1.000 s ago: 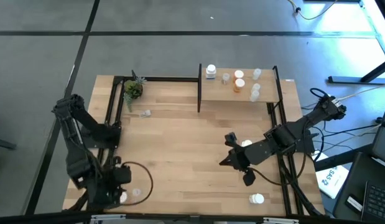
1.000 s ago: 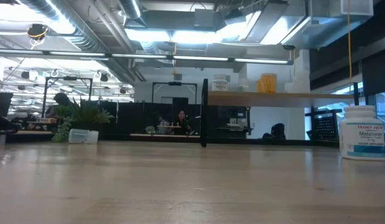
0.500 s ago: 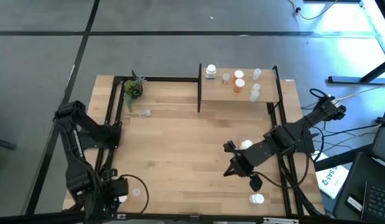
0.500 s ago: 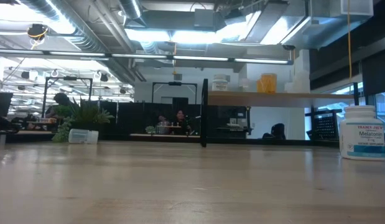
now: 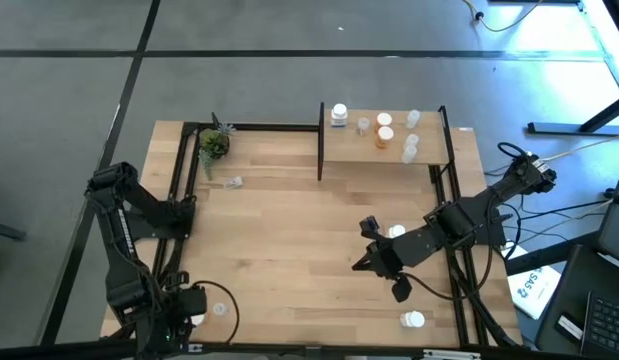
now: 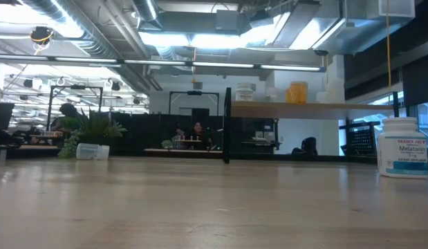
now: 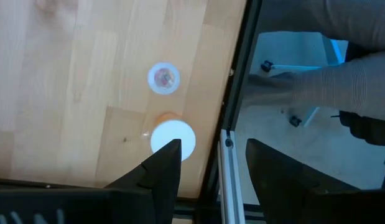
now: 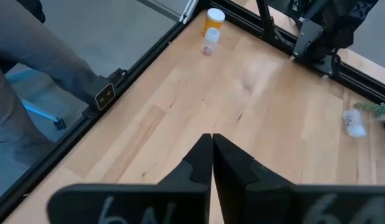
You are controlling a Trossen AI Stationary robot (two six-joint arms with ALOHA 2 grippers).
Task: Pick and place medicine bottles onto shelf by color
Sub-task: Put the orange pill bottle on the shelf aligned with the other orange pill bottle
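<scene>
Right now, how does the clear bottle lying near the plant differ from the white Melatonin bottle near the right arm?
The clear bottle lies on its side; the white Melatonin bottle stands upright. The first is see-through and shows no label, while the second is opaque with a printed label. The clear one sits beside the potted plant at the table's far left; the white one is at the near right. Both rest on the tabletop, not on the shelf.

I am keeping my right hand (image 5: 363, 262) low in the right half of the high view, its fingers (image 8: 201, 163) pressed together and holding nothing. My left hand (image 5: 194, 305) is hanging at the lower left corner, fingers (image 7: 156, 175) parted.
</scene>
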